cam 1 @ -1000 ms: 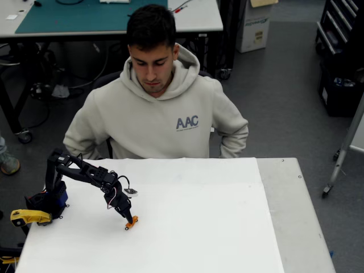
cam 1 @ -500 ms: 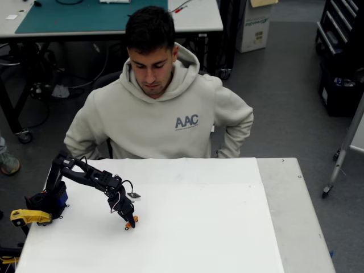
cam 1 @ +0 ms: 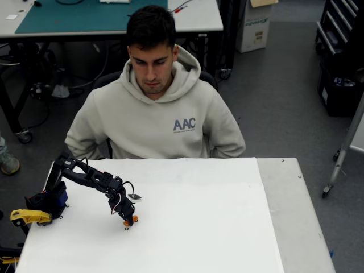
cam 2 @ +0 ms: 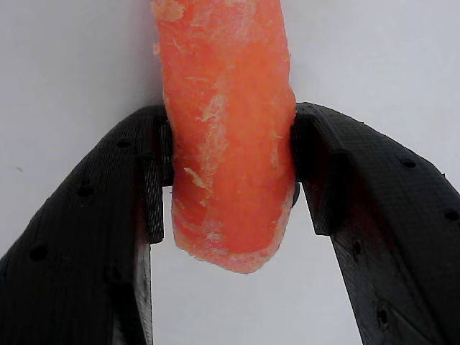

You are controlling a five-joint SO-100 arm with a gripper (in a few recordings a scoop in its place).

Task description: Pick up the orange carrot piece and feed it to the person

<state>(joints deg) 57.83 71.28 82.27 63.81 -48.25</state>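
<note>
The gripper [cam 2: 230,180] is clamped on the orange carrot piece [cam 2: 226,136], both black fingers [cam 2: 129,215] pressing its sides, low over the white tabletop [cam 1: 216,227] toward its left side in the overhead view. The person [cam 1: 156,114] sits at the far edge, with open white surface to the right.

In the wrist view we see our gripper [cam 2: 228,180] clamping the carrot piece [cam 2: 226,136] from nine and three o'clock; it runs up to twelve, over the white table [cam 2: 374,65].
</note>
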